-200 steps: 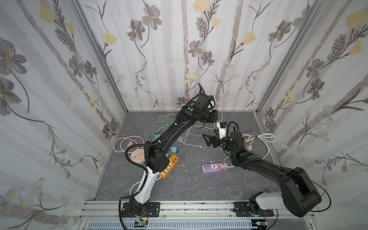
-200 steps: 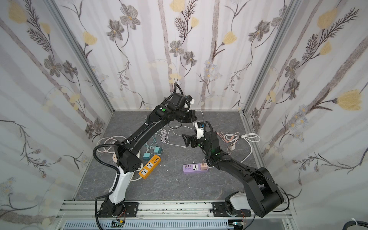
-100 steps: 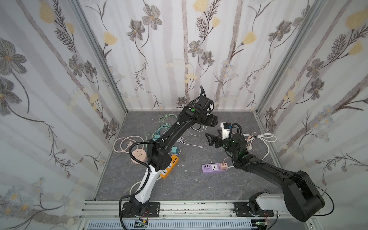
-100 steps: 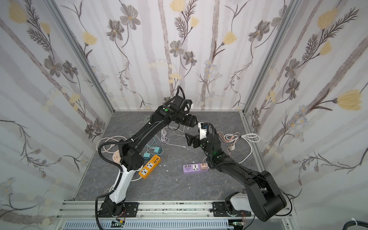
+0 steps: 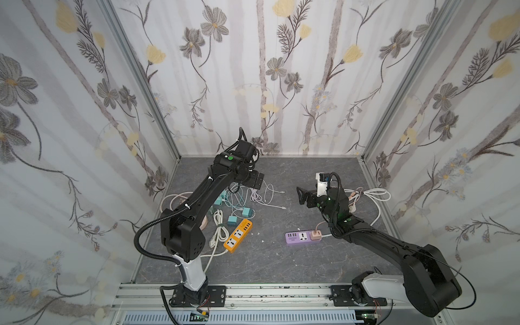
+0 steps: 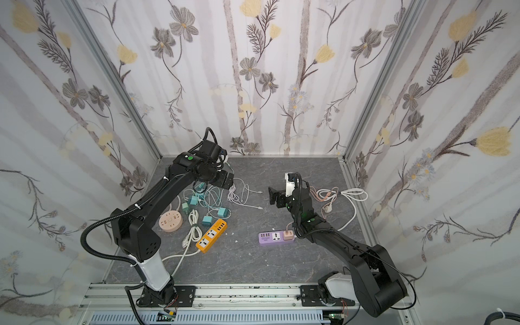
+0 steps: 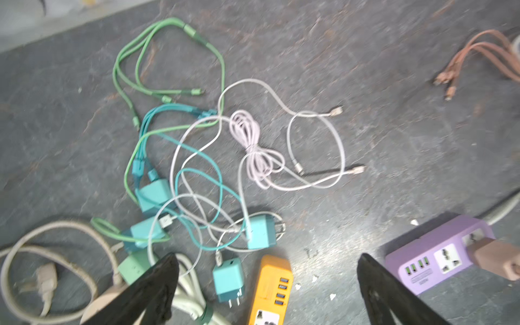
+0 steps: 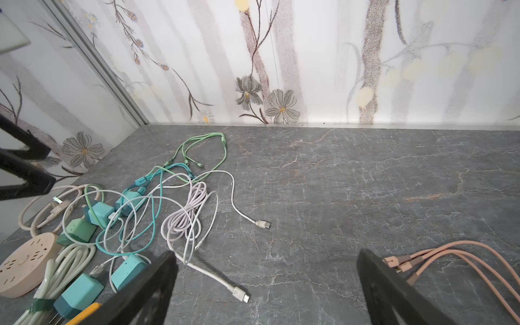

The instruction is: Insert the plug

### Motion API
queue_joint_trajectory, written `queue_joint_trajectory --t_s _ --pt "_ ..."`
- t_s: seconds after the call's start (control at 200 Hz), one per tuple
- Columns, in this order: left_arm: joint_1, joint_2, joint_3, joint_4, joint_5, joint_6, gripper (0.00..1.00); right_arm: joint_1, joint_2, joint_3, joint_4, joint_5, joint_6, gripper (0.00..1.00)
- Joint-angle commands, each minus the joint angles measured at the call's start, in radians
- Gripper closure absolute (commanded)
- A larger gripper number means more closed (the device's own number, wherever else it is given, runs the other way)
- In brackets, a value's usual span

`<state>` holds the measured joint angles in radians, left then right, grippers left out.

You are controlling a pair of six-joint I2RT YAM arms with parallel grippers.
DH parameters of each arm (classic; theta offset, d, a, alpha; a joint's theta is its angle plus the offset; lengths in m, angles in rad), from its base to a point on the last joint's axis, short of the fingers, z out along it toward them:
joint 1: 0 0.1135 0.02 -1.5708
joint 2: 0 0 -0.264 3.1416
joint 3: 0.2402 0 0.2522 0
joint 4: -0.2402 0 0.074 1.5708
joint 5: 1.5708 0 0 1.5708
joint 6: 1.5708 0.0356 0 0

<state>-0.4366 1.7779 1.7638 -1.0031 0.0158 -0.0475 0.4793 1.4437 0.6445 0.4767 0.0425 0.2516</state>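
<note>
Currently, on the bench, I log the following.

1. Pink plug: lower centre-right in both top views, standing in the right-end socket of the purple strip. I judge the insertion done or nearly so. The left wrist view is too blurred for me to say it is pressed fully home.
2. Purple strip, other openings: the middle socket and the row of USB ports are all vacant.
3. Orange strip: lower centre-left. Its sockets and ports hold nothing.
4. Round beige socket block: left of the orange strip, with nothing plugged in that I can see.
5. Teal adapters: loose among green, teal, white and lilac cables, none seated anywhere.
6. Pink multi-head cable: lying on the bench, lower right of the right wrist view.
7. Left arm: jaws wide, nothing between them, above the cables.
8. Right arm: jaws wide, likewise empty, raised over the bench behind the purple strip.

Left to do, by my reckoning: confirm the seating. No box, tray or bin is present.
</note>
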Motion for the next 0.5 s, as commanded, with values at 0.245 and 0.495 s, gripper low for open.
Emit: queue_joint_trajectory --t_s 0.245,0.495 --pt "0.104 0.100 -0.116 -0.062 -0.202 -0.127 0.25 0.001 0.007 0.041 -0.055 -0.003 -0.020 0.01" --pt "0.105 0.236 -0.068 -0.077 -0.334 -0.132 0.36 0.001 -0.007 0.043 -0.076 -0.006 -0.023 0.01"
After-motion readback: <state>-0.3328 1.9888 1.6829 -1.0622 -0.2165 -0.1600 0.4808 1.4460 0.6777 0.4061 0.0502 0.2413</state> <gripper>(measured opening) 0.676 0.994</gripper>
